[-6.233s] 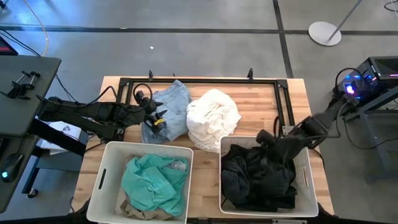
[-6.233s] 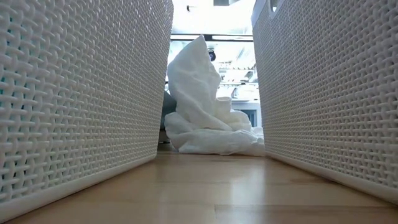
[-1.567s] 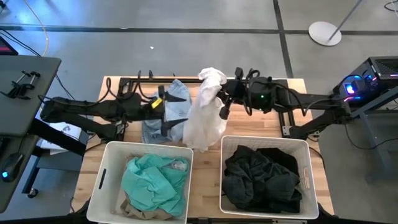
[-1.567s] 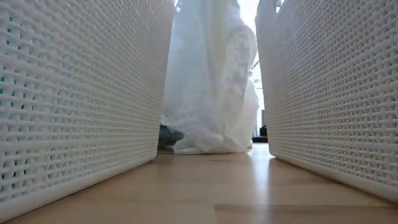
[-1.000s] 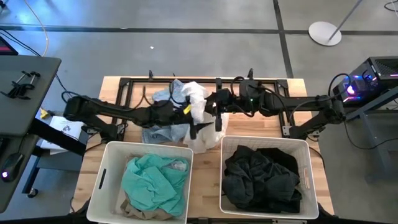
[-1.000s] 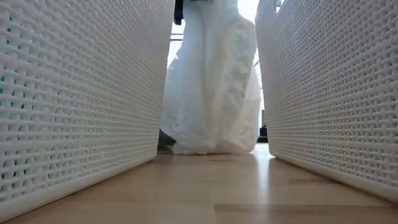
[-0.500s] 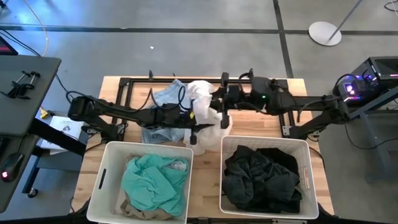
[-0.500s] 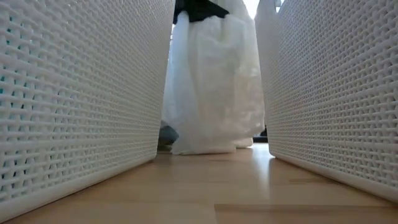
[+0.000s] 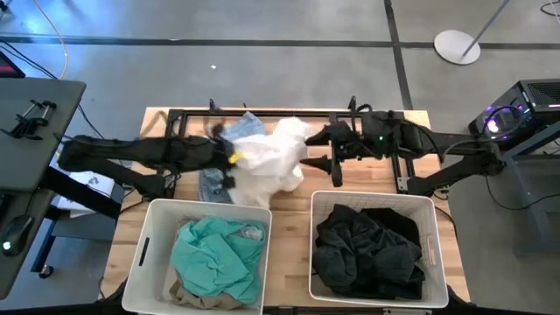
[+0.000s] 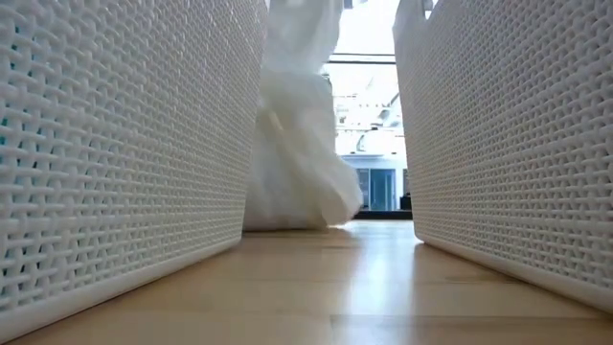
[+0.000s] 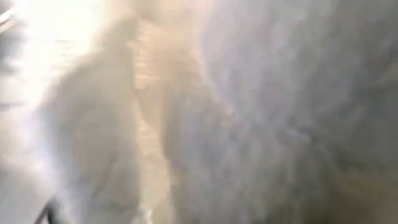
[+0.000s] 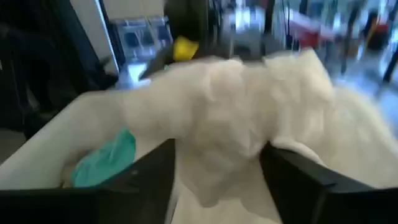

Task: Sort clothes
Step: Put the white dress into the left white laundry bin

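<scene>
From where I stand, the white garment (image 9: 269,159) is bunched at the back of the table (image 9: 293,241), hanging up off the wood between the 2 arms and draped partly over the pale blue-grey garment (image 9: 229,140) behind it. The left gripper (image 9: 233,160) is pinched tight on the white cloth at its left edge, which I take to be why the bundle is lifted and stretched toward that side. The right gripper (image 9: 333,158) sits just beside the cloth's right edge with its fingers (image 12: 149,180) spread wide and nothing between them; it looks like a hand-over, so the left arm alone carries the piece.

In front, 2 white baskets wait. The left basket (image 9: 149,254) holds a teal garment (image 9: 214,255) over something beige, and the right basket (image 9: 435,254) holds the black clothes (image 9: 366,252). That split suggests lights go left and darks go right, so I would guess the white piece is meant for the left basket. From table height the cloth (image 10: 292,144) hangs down in the gap between the basket walls, its lower end at the wood, so it may drag or catch a rim when carried over
</scene>
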Motion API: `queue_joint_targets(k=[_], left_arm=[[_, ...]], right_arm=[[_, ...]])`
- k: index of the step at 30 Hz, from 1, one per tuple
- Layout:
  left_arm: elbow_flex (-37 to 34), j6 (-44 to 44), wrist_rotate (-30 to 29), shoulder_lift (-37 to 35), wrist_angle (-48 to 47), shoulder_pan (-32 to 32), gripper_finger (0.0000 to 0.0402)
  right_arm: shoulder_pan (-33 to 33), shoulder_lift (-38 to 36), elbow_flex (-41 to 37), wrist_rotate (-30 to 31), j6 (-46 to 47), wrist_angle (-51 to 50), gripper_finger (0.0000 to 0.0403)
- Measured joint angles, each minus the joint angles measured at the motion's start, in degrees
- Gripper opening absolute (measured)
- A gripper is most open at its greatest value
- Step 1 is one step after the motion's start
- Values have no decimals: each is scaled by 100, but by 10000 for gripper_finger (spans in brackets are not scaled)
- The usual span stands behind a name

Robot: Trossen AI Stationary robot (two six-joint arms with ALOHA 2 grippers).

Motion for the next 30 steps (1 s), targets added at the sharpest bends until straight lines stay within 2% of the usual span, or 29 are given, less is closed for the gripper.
queue_joint_targets(k=[3, 6, 9, 12, 15, 17, 21, 23, 26, 30], left_arm=[[520, 163, -525, -368, -527, -43, 2], [1132, 591, -686, -613, -322, -177, 1], [1834, 981, -597, -692, -80, -447, 1], [2569, 1113, -137, -690, -84, -776, 1], [3233, 882, 687, -623, -85, -1059, 1], [3634, 547, 1486, -541, 13, -1217, 1], [4202, -267, 3385, -275, 789, -1510, 1], [4369, -643, 3972, -127, 1186, -1703, 1], [4593, -893, 4096, 100, 1111, -2081, 1], [4652, -458, 3389, 266, 325, -2519, 1]], right_arm=[[172, -42, -9, 872, 376, -885, 257], [454, 32, -11, 2461, 591, -1925, 264], [744, 133, -22, 3892, 1247, -2867, 261], [1006, 213, -22, 4637, 1921, -3556, 259], [1224, 349, -26, 4910, 2376, -3902, 259], [1345, 435, -26, 5026, 2508, -3928, 259], [1510, 648, -26, 5072, 2564, -3927, 259], [1554, 748, -26, 5072, 2599, -3926, 259], [1589, 897, -26, 5127, 2732, -3930, 259], [1646, 1087, -28, 5122, 2709, -3972, 259]])
